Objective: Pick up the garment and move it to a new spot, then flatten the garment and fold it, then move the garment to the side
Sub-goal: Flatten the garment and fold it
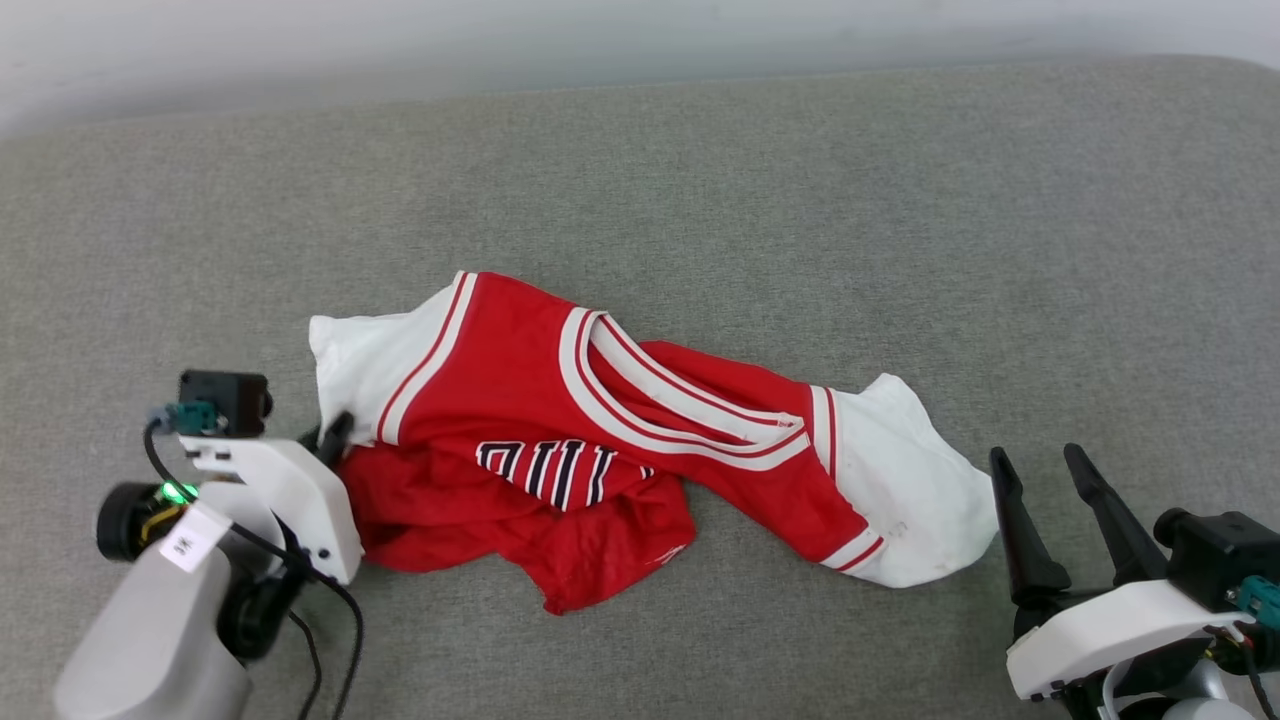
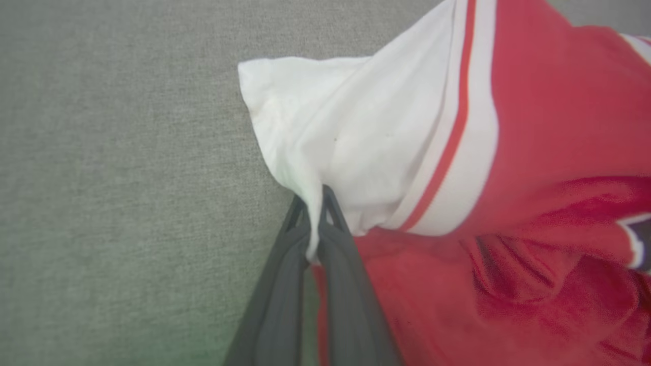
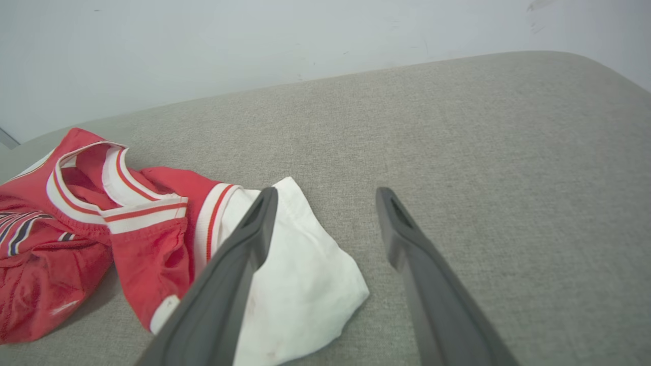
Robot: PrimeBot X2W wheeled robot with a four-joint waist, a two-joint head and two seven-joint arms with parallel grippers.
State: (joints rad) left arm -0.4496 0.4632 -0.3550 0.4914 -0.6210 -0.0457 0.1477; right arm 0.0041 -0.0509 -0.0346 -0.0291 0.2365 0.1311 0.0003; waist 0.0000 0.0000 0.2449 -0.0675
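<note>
Garment: lower body bunched and folded under itself in the head view, so the hem and under layers are hidden. Chest lettering is creased, with only striped strokes visible and the wording not readable. Left gripper: in the head view, mostly masked by its own white wrist housing. In the left wrist view the finger bases run off the bottom edge, and the pinch of white sleeve clamped between them hides their inner faces. The red cloth there is blurred and cut by the top, right and bottom edges. Right gripper: left finger covers part of the other sleeve, where faint marks are too small to identify.
</note>
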